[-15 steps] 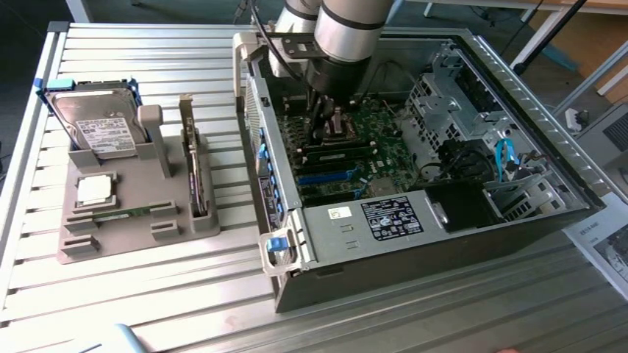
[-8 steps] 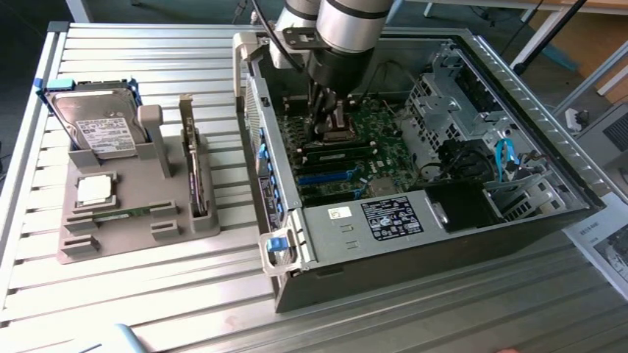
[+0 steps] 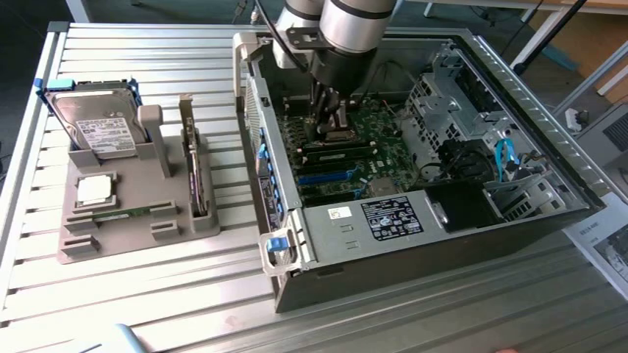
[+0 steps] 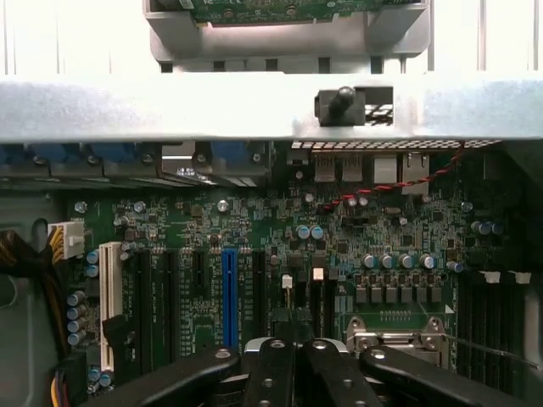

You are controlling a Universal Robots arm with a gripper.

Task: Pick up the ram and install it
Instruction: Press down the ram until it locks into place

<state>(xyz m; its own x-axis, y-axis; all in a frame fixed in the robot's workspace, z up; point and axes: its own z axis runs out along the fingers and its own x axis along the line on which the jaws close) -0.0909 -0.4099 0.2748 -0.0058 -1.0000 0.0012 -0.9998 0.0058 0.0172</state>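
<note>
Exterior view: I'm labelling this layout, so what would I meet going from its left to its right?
Hard drive → grey parts holder → upright card in the holder → blue latch on the case's edge → gripper over the motherboard → blue cable → papers.

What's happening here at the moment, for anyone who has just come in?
A robot arm has its gripper lowered into an open computer case, just above the green motherboard near the dark memory slots. The fingers are shut; whether they hold anything cannot be told. Outside the case, on the exterior view's left, a grey holder carries a hard drive, a square silver processor and a thin green ram stick lying flat.
</note>
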